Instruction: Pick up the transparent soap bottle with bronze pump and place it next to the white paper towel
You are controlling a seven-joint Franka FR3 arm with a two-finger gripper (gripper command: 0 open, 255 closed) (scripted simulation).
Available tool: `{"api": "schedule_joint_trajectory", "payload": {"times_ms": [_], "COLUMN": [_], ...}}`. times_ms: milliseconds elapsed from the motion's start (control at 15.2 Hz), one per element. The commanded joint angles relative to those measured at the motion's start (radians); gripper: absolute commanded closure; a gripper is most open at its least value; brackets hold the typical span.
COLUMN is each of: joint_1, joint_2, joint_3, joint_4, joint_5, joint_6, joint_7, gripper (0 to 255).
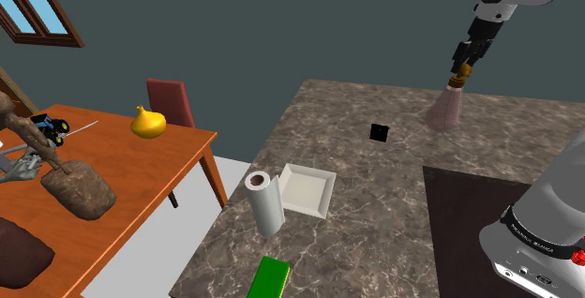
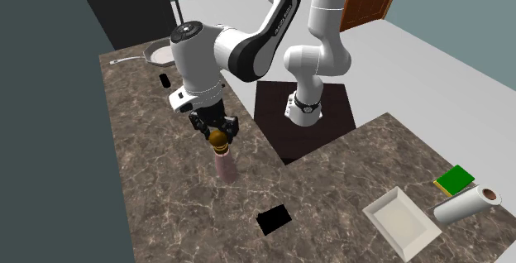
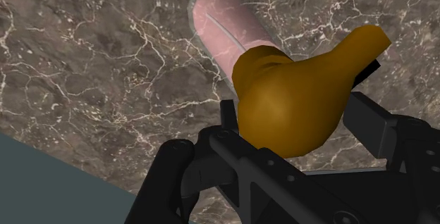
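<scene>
**A:** What does the shoulder view show?

**B:** A brown-veined marble counter (image 1: 375, 212). Toward its far side stands a translucent pinkish soap bottle (image 1: 444, 109) with a bronze pump head (image 1: 457, 82). The all-black gripper (image 1: 461, 71) comes straight down onto that pump. A white paper towel roll (image 1: 265, 202) stands well apart, toward the shoulder view's lower left, just beside a shallow white square tray (image 1: 305, 191).

**A:** And the second exterior view?

**B:** The gripper (image 2: 218, 134) sits over the pump. The soap bottle (image 2: 224, 164) has its base on the counter, and the paper towel roll (image 2: 463, 205) is far off at that view's lower right.

**A:** The wrist view?

**B:** The bronze pump head (image 3: 282, 96) sits between the two black fingers (image 3: 370, 117), which appear to press it from both sides — a grip, as best I can judge.

**A:** So how far along is the task?

**B:** Early, I'd say. The grasp seems made, but the rest remains — lifting the bottle, carrying it across the counter and setting it down beside the roll.
</scene>
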Motion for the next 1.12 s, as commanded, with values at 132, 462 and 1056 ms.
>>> {"api": "schedule_joint_trajectory", "payload": {"times_ms": [132,462,1056], "joint_1": [0.000,-0.002,-0.001], "joint_2": [0.000,-0.021,-0.043], "joint_3": [0.000,0.014,0.033], "joint_4": [0.000,0.050,0.153], "joint_5": [0.000,-0.010,-0.017], "joint_6": [0.000,-0.068,-0.189], "joint_7": [0.000,0.015,0.035], "gripper": [255,255,255]}}
